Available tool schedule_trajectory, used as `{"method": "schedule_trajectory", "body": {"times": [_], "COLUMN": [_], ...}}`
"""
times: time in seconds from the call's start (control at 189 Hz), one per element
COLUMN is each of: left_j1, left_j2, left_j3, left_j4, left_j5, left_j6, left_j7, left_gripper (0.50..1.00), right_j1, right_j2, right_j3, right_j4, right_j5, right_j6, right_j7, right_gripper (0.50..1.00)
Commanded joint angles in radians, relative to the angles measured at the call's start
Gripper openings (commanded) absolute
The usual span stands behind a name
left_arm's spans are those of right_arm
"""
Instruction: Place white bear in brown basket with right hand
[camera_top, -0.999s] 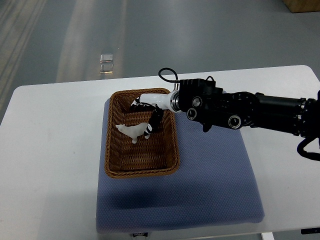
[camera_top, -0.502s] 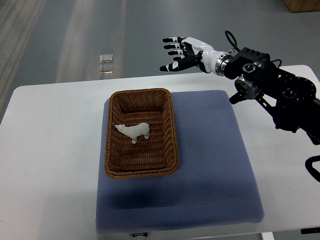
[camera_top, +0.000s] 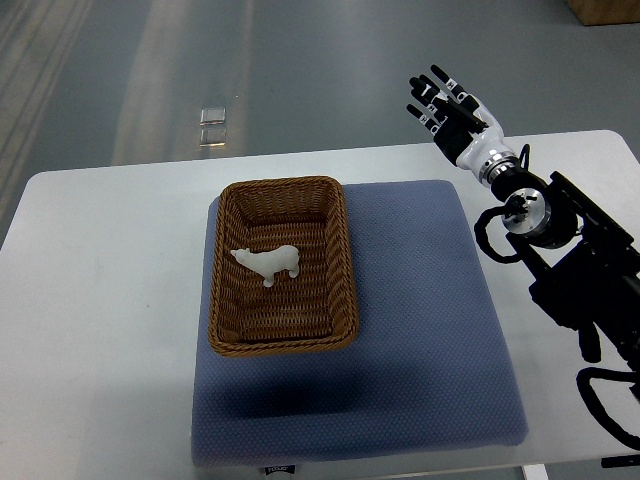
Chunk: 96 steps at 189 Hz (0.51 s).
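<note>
1. Spreading under everything is the white table (camera_top: 100, 300), the largest thing in view, with a blue mat (camera_top: 420, 330) laid over its middle and right.
2. Next in size, the right arm comes in from the right edge and angles up toward the far side of the table; no left arm shows at all.
3. The brown basket (camera_top: 340, 250) sits on the left part of the mat, its long axis running from the far side toward the robot.
4. The right hand (camera_top: 450, 110) is raised beyond the table's far edge, four fingers extended side by side, thumb across the palm, holding nothing.
5. The white bear (camera_top: 268, 262) stands inside the basket on the woven floor, a little left of centre, its body lying crosswise to the basket's length with the head pointing left.
6. The relation that matters: the bear lies well apart from the hand, down and to the left of it, with the basket's right wall and a stretch of mat between them.
7. Judging by this, the placing looks done; only clearing the arm would remain.
</note>
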Motion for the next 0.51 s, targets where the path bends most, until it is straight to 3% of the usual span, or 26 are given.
{"method": "schedule_trajectory", "body": {"times": [0.0,0.1,0.285,0.502], "left_j1": [0.0,0.0,0.0,0.0], "left_j2": [0.0,0.0,0.0,0.0], "left_j3": [0.0,0.0,0.0,-0.002], "left_j4": [0.0,0.0,0.0,0.002], "left_j5": [0.0,0.0,-0.001,-0.001], "left_j6": [0.0,0.0,0.0,0.0], "left_j7": [0.0,0.0,0.0,0.0], "left_gripper": [1.0,1.0,1.0,1.0], "right_j1": [0.001,0.001,-0.004,-0.009], "right_j2": [0.018,0.027,0.041,0.042], "right_j3": [0.003,0.003,0.0,0.0], "right_j4": [-0.055,-0.088,-0.125,-0.13], "right_j5": [0.084,0.135,0.196,0.198], "right_j6": [0.007,0.022,0.125,0.131], "right_j7": [0.027,0.03,0.032,0.032], "right_gripper": [0.926,0.926,0.928,0.928]}}
